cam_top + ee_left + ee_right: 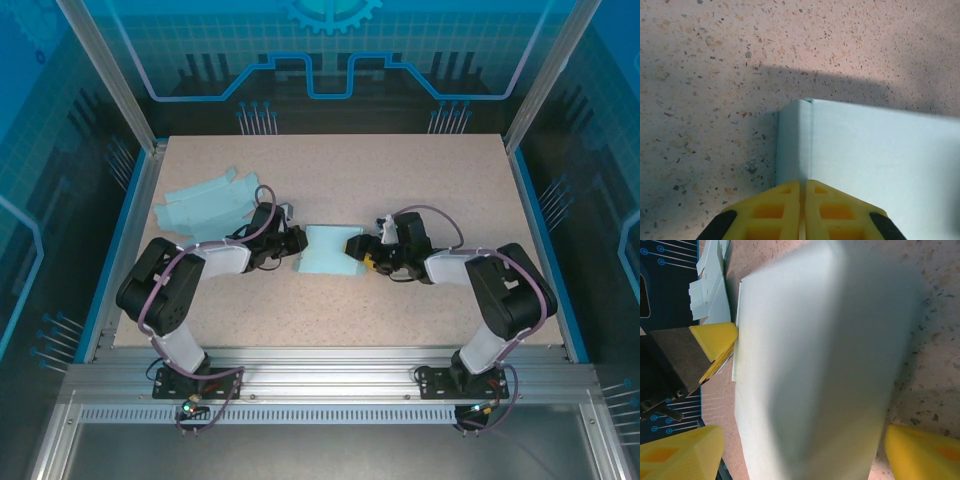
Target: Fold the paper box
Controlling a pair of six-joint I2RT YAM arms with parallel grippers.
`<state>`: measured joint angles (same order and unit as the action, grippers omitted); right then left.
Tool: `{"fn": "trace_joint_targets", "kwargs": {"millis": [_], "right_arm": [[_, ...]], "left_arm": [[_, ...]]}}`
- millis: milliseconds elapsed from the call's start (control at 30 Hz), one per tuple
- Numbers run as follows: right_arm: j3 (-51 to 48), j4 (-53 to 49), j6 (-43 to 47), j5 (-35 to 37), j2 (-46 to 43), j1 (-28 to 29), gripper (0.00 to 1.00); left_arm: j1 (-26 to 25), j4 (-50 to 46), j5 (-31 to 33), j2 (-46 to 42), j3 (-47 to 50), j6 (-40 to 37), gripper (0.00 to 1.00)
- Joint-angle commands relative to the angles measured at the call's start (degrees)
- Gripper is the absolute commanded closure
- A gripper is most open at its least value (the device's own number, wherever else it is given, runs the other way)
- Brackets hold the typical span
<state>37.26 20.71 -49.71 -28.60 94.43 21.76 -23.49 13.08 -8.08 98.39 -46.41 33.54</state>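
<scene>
A pale blue paper box [328,250] lies partly folded at the middle of the table. My left gripper [297,243] is at its left end. In the left wrist view the yellow fingers [785,200] are pressed together, shut on the thin edge of the box [875,155]. My right gripper [357,248] is at the box's right end. Its jaws stand wide open either side of the box [815,370], with one finger [680,452] at the lower left and the other at the lower right. The left gripper's finger [715,337] pinches the box's left edge.
A stack of flat pale blue box blanks [205,205] lies at the back left of the table, also seen as blanks [710,285] in the right wrist view. Speckled tabletop [715,75] surrounds the box. Metal frame rails [320,375] border the table's near edge.
</scene>
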Motion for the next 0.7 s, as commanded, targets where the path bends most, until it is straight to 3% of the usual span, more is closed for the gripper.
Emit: {"fn": "trace_joint_targets", "kwargs": {"millis": [0,367,667], "right_arm": [[-0.82,-3.21,1.67,3.28,-2.31,1.37,0.15],[3.06,-4.19,3.33,2.79,-0.74,2.16,0.16],[5.78,1.1,1.13,-1.65,2.59,2.24,0.26]], "left_arm": [[0.82,-3.68,-0.89,1.89,2.21,1.09,0.9],[0.82,-3.37,-1.74,1.77,2.25,1.05,0.9],[0.86,-2.33,-2.65,1.7,2.57,0.9,0.89]]}}
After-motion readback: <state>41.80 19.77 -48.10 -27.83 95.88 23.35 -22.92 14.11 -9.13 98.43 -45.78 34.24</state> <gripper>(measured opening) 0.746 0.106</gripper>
